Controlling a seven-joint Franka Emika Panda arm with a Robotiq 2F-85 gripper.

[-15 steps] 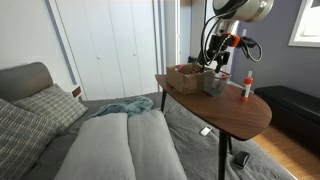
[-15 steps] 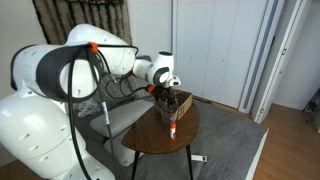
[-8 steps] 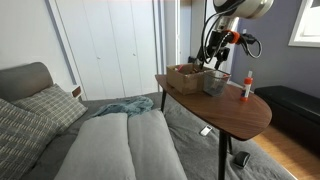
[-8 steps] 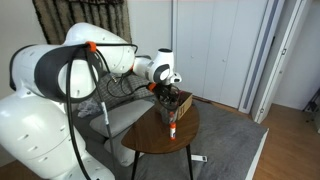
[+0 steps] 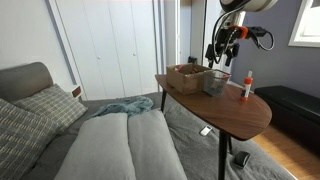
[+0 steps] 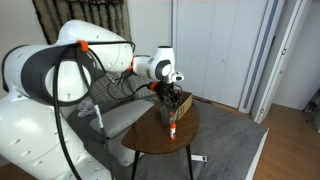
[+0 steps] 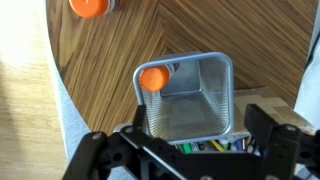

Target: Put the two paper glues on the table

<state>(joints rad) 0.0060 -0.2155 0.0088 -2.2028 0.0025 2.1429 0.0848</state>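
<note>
One paper glue (image 5: 247, 85), white with an orange-red cap, stands upright on the dark wooden table (image 5: 232, 115). It also shows in an exterior view (image 6: 172, 128), and its cap is at the top of the wrist view (image 7: 88, 6). The second paper glue (image 7: 153, 77) sits inside the grey mesh cup (image 7: 190, 95), with only its orange cap showing at the cup's left corner. My gripper (image 5: 222, 55) hangs above the mesh cup (image 5: 215, 81), open and empty. In the wrist view my gripper (image 7: 185, 140) has its fingers wide apart on either side of the cup.
A cardboard box (image 5: 185, 77) holding coloured pens (image 7: 215, 146) stands beside the mesh cup. A grey sofa (image 5: 110, 140) with cushions lies next to the table. A low black bench (image 5: 290, 105) stands behind it. The table edge (image 7: 62, 90) curves along the left of the wrist view.
My gripper has risen above the mesh cup and shifted a little sideways. It stays open and empty. Both glues have not moved.
</note>
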